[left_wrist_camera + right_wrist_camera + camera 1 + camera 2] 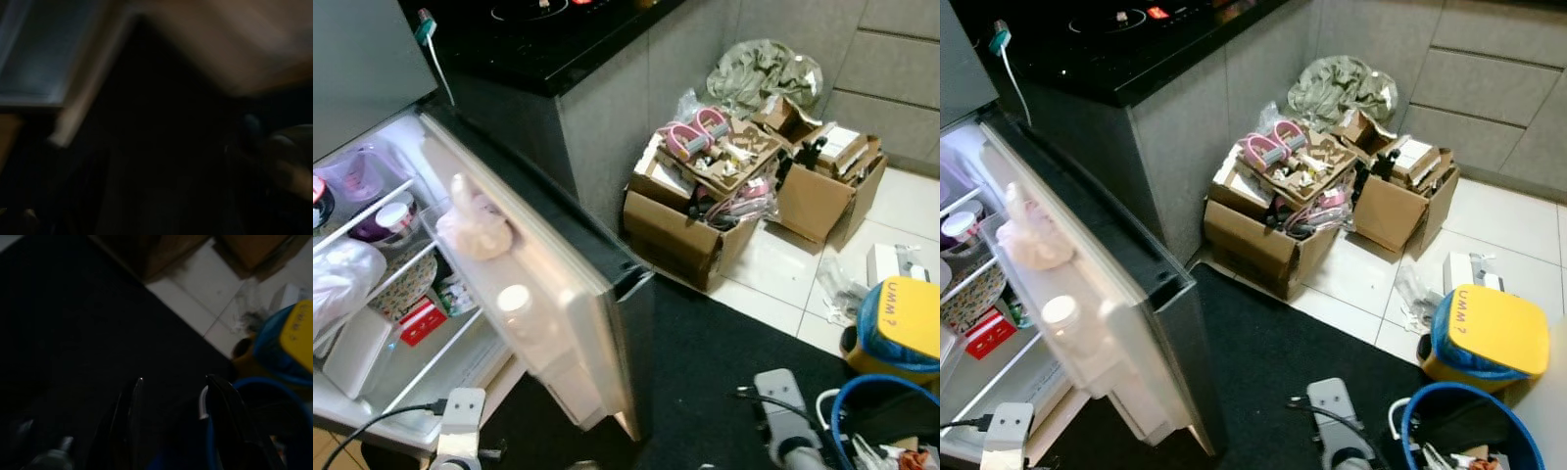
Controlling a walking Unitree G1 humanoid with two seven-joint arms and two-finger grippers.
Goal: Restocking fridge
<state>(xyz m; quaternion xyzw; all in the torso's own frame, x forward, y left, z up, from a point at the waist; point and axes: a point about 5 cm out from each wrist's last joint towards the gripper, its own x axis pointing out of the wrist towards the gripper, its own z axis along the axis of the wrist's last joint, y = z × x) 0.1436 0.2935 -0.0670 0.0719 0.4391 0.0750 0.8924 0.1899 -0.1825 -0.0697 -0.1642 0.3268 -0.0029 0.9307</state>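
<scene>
Fridge door (548,294): open, left of frame; shelves stocked
Right gripper (171,396): fingers parted, empty, above black mat (724,362)
Left gripper: state cannot be told
Blue basket (1459,431): lower right

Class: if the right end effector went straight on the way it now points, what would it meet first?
Probably the black mat: the open right end effector points across it toward white tiles. Depth is unclear.
</scene>
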